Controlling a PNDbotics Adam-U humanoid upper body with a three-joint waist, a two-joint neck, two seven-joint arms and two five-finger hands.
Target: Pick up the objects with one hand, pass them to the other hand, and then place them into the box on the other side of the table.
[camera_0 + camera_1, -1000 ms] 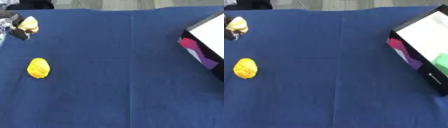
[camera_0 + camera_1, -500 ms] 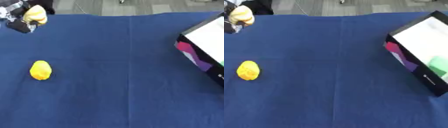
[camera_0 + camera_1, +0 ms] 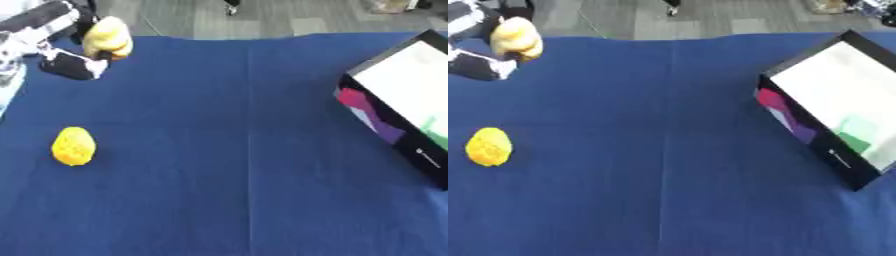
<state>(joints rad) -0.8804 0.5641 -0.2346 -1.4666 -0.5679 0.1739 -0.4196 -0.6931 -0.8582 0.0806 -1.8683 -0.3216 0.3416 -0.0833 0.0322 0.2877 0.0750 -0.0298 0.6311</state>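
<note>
My left hand [image 3: 68, 62] is at the upper left, above the table's far edge, with its fingers curled round a pale yellow rounded object [image 3: 107, 38]. A second yellow, bumpy, egg-shaped object [image 3: 73, 146] lies on the blue cloth at the left. The box [image 3: 842, 100] stands at the right edge, its black rim tilted, white inside with a green patch. My right hand shows in neither view.
The blue cloth [image 3: 245, 175] covers the whole table, with a seam running down the middle. Grey floor lies beyond the far edge. The box's near wall carries pink and purple print.
The left hand has come up and a little to the right with the pale yellow object. The whole picture has also shifted, so the camera has tilted.
</note>
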